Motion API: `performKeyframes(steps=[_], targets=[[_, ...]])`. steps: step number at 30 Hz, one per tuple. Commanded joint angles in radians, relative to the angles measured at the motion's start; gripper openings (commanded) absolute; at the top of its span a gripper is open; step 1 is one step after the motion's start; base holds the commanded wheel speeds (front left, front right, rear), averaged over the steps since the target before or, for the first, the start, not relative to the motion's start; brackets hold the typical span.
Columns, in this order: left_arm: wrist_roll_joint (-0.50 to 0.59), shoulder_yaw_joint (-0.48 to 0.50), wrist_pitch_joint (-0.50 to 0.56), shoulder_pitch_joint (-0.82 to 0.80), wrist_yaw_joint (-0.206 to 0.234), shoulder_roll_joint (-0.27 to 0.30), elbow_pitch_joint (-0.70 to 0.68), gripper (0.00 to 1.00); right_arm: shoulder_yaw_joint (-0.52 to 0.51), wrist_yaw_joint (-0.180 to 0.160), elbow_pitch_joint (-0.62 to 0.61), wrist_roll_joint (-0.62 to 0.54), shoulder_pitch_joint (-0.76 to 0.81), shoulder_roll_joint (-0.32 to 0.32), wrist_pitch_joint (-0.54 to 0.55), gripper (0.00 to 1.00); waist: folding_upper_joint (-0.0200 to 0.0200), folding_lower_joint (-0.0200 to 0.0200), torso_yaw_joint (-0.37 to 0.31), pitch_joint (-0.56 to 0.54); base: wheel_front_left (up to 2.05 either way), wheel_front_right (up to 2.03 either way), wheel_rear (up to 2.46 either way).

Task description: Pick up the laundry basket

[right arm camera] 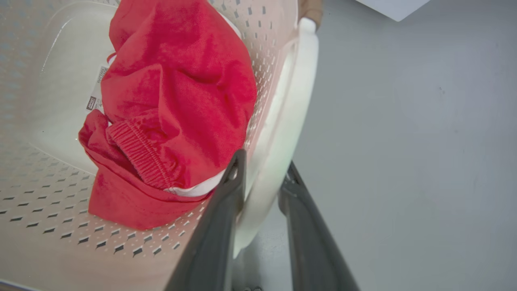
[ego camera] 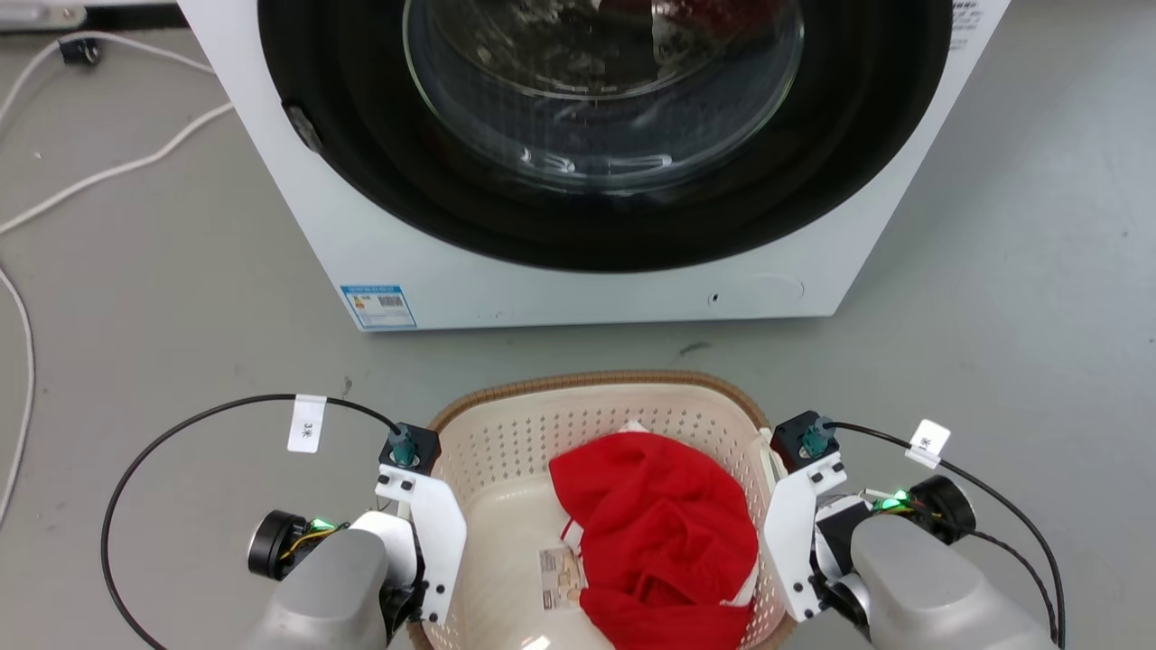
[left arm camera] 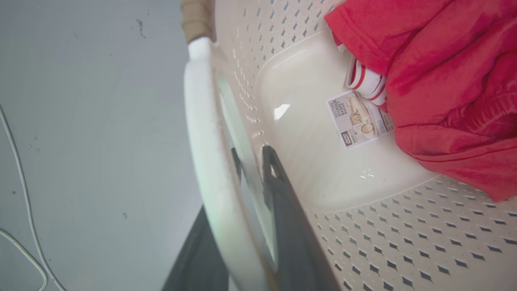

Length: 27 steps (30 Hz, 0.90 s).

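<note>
The basket is being lifted off the floor at the washer's 6 o'clock. The left fingers and right fingers seem clamped on its handles. It is likely stiff, light plastic, best lifted level.

**Left forearm**: smooth grey shell. **Left bracket**: white angled plate with small black screws, topped by a black camera block and a teal plug. **Left cable**: black loop carrying a white tag printed "3米". Beside the wrist are a black round cap, yellow wires and a green lamp. **Right forearm**, **right bracket** and tagged **right cable** mirror these. **Left hand** and **right hand**: two long, tapering dark-grey fingers, with a small hole near the tip.
</note>
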Motion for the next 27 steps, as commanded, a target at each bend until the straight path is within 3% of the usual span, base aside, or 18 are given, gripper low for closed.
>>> performKeyframes(steps=[1,16,27], targets=[[-0.008,-0.014,0.002,0.010,-0.013,-0.019,-0.022,0.00,0.015,0.005,-0.015,0.004,0.009,0.021,0.005,0.00,-0.0001,0.0003,0.001,-0.033,0.00,0.00,0.00],[-0.164,-0.150,0.095,0.090,-0.013,0.009,-0.071,0.00,0.166,0.005,-0.046,0.141,0.043,0.007,0.125,0.00,-0.0001,0.0003,-0.006,-0.176,0.00,0.00,0.00],[-0.214,-0.215,0.031,0.098,-0.013,0.023,-0.057,0.00,0.245,0.005,-0.039,0.209,0.044,-0.009,0.104,0.00,-0.0001,0.0003,-0.004,-0.216,0.00,0.00,0.00]])
